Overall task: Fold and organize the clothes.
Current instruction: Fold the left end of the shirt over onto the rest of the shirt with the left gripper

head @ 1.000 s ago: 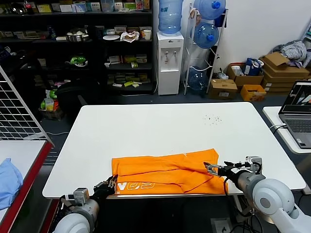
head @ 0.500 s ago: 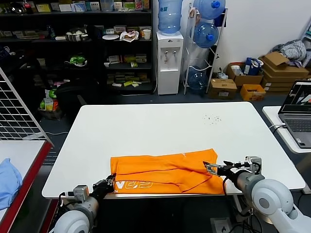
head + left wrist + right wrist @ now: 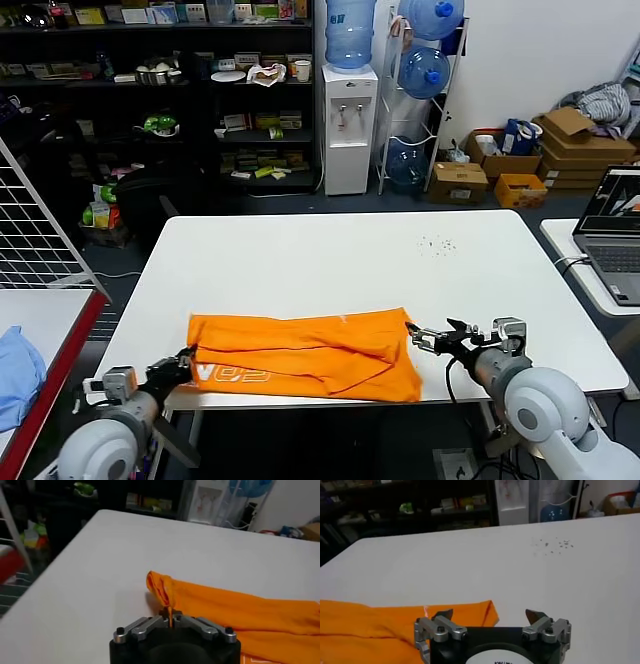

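Observation:
The orange T-shirt [image 3: 305,352] lies folded lengthwise along the white table's near edge, with white lettering near its left end. My left gripper [image 3: 180,362] is shut on the shirt's left end; in the left wrist view a fold of the orange fabric [image 3: 167,596] runs into the closed gripper [image 3: 170,620]. My right gripper [image 3: 428,340] is open just off the shirt's right end, holding nothing. In the right wrist view the gripper [image 3: 490,614] has its jaws spread wide with the shirt's corner [image 3: 475,614] between and beyond them.
The white table [image 3: 330,265] carries small dark specks [image 3: 437,244] at the far right. A laptop [image 3: 612,235] sits on a side table at right. A light blue cloth [image 3: 18,370] lies on a red-edged table at left. Shelves, a water dispenser and boxes stand behind.
The shirt has slid to the left along the table edge, pulled by my left gripper. My right gripper has stayed open and now stands beside it.

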{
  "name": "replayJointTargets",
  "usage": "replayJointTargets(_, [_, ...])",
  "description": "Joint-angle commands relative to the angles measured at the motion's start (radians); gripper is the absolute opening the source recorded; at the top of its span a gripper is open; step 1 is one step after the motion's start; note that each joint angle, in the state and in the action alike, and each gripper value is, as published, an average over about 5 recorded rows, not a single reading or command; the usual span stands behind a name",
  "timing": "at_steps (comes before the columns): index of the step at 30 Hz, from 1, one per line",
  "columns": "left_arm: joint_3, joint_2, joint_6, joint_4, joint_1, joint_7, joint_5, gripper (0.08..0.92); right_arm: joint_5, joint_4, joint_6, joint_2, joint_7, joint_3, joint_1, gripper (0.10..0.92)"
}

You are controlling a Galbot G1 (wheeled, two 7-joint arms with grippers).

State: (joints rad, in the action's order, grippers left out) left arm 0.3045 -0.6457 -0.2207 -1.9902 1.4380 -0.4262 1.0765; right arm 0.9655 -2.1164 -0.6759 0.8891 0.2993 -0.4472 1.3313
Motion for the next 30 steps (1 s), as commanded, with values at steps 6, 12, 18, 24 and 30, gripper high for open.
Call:
replayJointTargets(6, [0.377, 0.152, 0.021, 0.206, 0.140, 0.081, -0.034, 0.117, -0.239, 0.029, 0.073, 0.121, -0.107, 0.037, -0.030, 0.921])
replayJointTargets(12, [0.383, 0.151, 0.035, 0.266, 0.143, 0.120, -0.074, 0.117, -0.272, 0.040, 0.073, 0.163, -0.101, 0.039, -0.042, 0.921])
replayJointTargets(18, [0.375, 0.110, 0.033, 0.163, 0.199, 0.082, -0.059, 0.117, -0.301, 0.042, 0.064, 0.173, -0.086, 0.022, -0.015, 0.921])
replayJointTargets(24, [0.259, 0.017, 0.004, -0.123, 0.186, -0.024, 0.067, 0.117, -0.328, 0.058, 0.066, 0.188, -0.077, 0.005, 0.030, 0.921])
replayJointTargets(30, [-0.037, -0.083, -0.038, -0.266, -0.058, -0.147, 0.172, 0.117, -0.342, 0.058, 0.062, 0.221, -0.064, -0.006, 0.058, 0.921])
